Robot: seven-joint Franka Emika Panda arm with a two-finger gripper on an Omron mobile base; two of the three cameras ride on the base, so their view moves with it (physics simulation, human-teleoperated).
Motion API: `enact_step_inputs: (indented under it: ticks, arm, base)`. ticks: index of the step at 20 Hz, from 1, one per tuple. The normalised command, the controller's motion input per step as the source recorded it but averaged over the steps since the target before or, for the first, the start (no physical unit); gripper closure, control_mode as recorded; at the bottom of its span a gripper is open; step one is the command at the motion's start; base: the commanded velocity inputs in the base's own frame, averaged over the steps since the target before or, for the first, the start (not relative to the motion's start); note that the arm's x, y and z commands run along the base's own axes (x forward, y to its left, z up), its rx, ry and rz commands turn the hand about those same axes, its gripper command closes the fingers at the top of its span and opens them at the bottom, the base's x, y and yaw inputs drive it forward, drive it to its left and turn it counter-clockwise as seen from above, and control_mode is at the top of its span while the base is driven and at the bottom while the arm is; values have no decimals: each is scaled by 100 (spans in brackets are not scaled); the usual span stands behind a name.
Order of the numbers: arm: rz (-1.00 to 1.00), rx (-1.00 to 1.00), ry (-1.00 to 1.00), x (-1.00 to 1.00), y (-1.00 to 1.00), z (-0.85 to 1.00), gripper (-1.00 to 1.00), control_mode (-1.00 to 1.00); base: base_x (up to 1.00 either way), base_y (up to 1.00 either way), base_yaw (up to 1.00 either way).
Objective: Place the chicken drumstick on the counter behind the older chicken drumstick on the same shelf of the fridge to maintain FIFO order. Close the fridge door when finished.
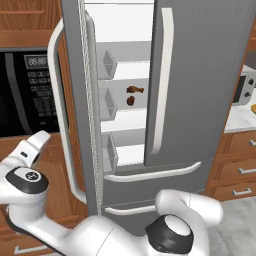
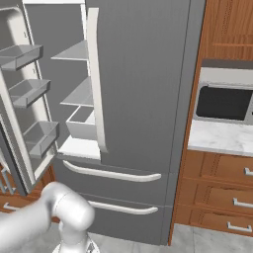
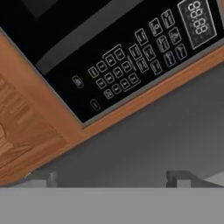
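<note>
Okay so the robot is parked square in front of the fridge (image 1: 200, 75), with the left door (image 1: 75, 100) swung open and the right 1 shut. Inside, around 12 o'clock, there's a brown drumstick (image 1: 135, 90), which I'm guessing is the older one, and a smaller brown one (image 1: 130, 100) just below it. I can't tell exactly which shelf each sits on.

The counter (image 1: 239, 120) is off at 3 o'clock with a toaster (image 1: 245, 87) on it. A little orange-brown bit (image 1: 253, 108) is cut off at the edge of the left base view. It isn't the fresh drumstick, but it's too cropped to say what it is.

The gripper (image 3: 111, 180) is spread about as wide as it goes, with nothing between the fingertips (image 3: 179, 177). The arm is folded over toward 9 o'clock, elbow low, and the hand is tilted up and rolled. It's staring at the black wall oven (image 1: 25, 95) and its button panel, so it's basically facing away from the job.

As I see it, the pickup is done and only the door is left to close. To do it well, I'd move the hand against the outside of the open left door first. Then swing that door closed. I'd also mind that open door while turning, since the elbow is close to it.
</note>
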Motion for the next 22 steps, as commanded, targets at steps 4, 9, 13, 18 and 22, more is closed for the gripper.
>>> enact_step_inputs:
  ticks: [4, 9, 13, 18, 22]
  arm:
    - [-23, -9, 0, 20, -19, -11, -100, -100]
    - [-20, -7, 0, 26, -36, -8, -100, -100]
    - [-13, -4, 0, 12, -58, -1, -100, -100]
    - [-7, 0, 0, 0, -80, 0, -100, -100]
    - [-5, 0, 0, 0, -87, 0, -100, -100]
  base:
    - [0, 0, 0]
    - [0, 0, 0]
    - [0, 0, 0]
    - [0, 0, 0]
    - [0, 0, 0]
